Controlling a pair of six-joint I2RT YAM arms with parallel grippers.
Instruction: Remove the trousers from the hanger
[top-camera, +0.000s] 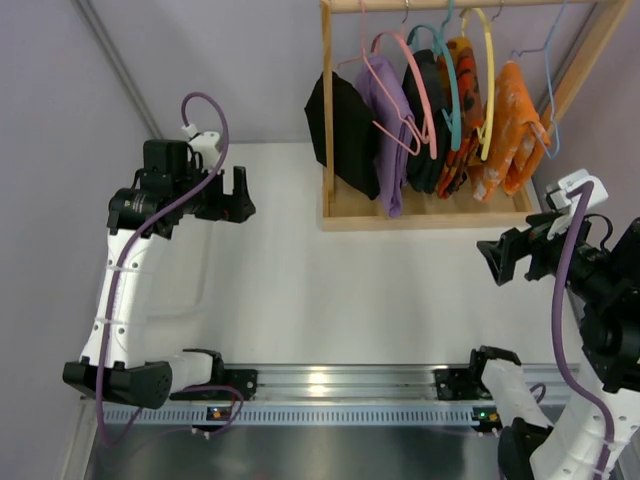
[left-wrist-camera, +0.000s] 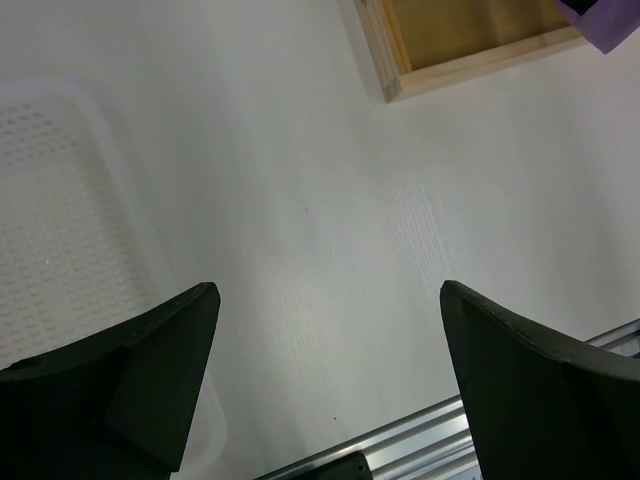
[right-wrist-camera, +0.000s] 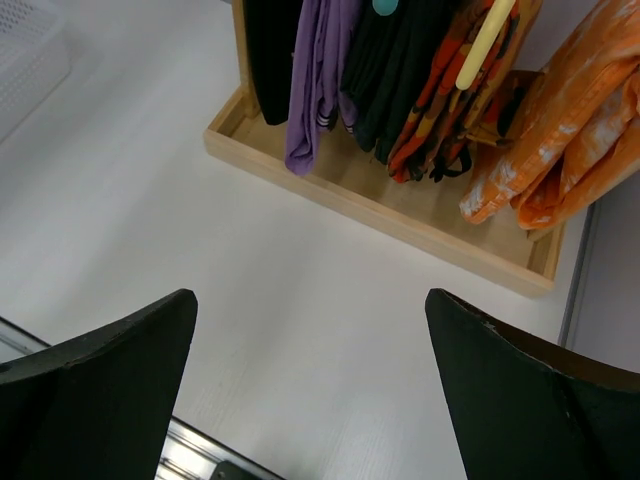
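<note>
Black fingers of the left gripper stand wide apart with only bare table between them. A perforated white basket lies under the fingers at 9 o'clock, and the rack's corner shows at 1 o'clock. The right gripper is likewise spread wide and carries nothing. It faces the rack from the 4 o'clock side.

From above, the left gripper hovers at 9 o'clock of the table and the right gripper at 3 o'clock. Both are well apart from the clothes.

A wooden rack stands at 1 o'clock. Five garments hang from its top bar on coloured hangers, side by side:
- a black one
- purple trousers
- a dark pair
- an orange-patterned pair on a yellow hanger
- an orange-and-white pair

Each is folded over its hanger. The long axis is vertical and the hems point down toward the rack's tray. The purple hems hang lowest, just above the tray floor.
</note>
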